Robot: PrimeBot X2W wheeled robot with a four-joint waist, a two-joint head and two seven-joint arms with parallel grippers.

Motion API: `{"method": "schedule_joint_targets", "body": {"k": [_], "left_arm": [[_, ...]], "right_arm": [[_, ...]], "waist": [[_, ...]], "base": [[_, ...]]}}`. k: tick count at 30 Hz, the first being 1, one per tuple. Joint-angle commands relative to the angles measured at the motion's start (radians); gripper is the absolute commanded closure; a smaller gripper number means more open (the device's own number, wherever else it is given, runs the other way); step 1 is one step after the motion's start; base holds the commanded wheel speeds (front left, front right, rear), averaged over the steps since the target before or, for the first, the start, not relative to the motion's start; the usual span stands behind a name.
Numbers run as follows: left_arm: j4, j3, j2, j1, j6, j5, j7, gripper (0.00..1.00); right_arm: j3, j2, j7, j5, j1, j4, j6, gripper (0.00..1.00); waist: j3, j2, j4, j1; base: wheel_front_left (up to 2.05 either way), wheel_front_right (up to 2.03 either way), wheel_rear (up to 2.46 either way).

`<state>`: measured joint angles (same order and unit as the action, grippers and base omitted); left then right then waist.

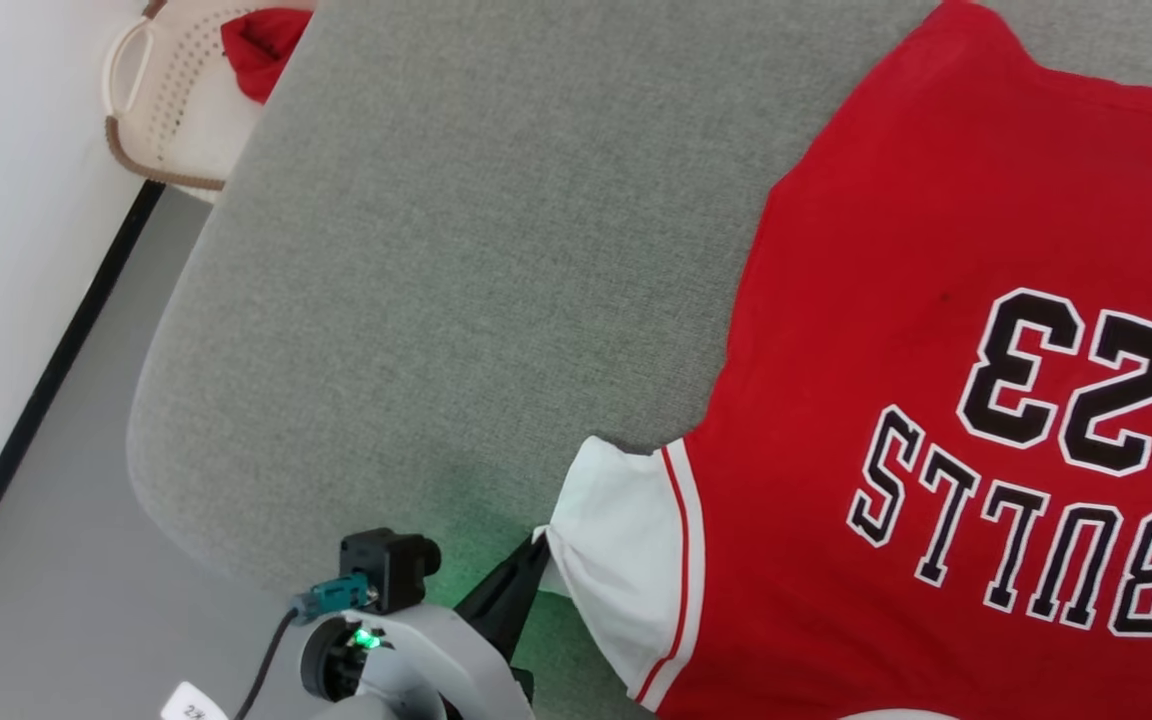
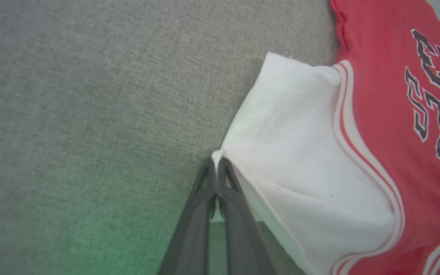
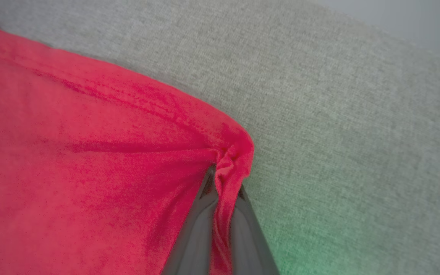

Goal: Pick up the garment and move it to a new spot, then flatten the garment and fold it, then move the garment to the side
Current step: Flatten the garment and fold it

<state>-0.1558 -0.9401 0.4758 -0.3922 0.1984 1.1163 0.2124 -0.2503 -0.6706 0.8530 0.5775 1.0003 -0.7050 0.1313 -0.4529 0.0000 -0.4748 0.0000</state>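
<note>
Left gripper (image 2: 216,165) clenched on the very corner of the white sleeve (image 2: 300,172), only a small tuft of cloth between the tips. Right gripper (image 3: 224,182) clamped on a bunched red corner of the garment (image 1: 886,250), cloth gathered into a short ridge between the fingers.

Garment lies spread on the right half of the grey woven pad (image 1: 486,250), printed side up, sleeve near the pad's front edge.

Risks: the left bite looks thin, so a brisk lift could pull the sleeve free. Uneven pulling would likely twist the body into creases.

Soft knit jersey, limp; raised black-and-white lettering; striped trim at the shoulder seam. Pad is coarse and may drag the cloth. Cream perforated basket (image 1: 161,100) well apart, far left.
</note>
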Motion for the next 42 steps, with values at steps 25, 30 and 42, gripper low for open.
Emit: {"method": "schedule_joint_targets", "body": {"k": [25, 30, 42], "left_arm": [[0.098, 0.049, 0.174, 0.073, 0.099, 0.004, -0.025, 1.00], [0.121, 0.054, 0.202, 0.090, 0.118, 0.011, -0.034, 1.00], [0.153, 0.060, 0.239, 0.121, 0.137, 0.026, -0.040, 1.00]], "right_arm": [[0.100, -0.053, -0.056, 0.232, -0.585, 0.426, -0.001, 1.00], [0.190, -0.007, -0.091, 0.226, -0.764, 0.519, -0.001, 1.00], [0.339, 0.175, -0.107, 0.163, -1.076, 0.679, -0.001, 1.00]], "waist": [[0.186, 0.0000, 0.283, 0.0000], [0.210, 0.0000, 0.331, 0.0000], [0.248, 0.0000, 0.384, 0.0000]], "base": [[0.00, 0.00, 0.00], [0.00, 0.00, 0.00], [0.00, 0.00, 0.00]]}}
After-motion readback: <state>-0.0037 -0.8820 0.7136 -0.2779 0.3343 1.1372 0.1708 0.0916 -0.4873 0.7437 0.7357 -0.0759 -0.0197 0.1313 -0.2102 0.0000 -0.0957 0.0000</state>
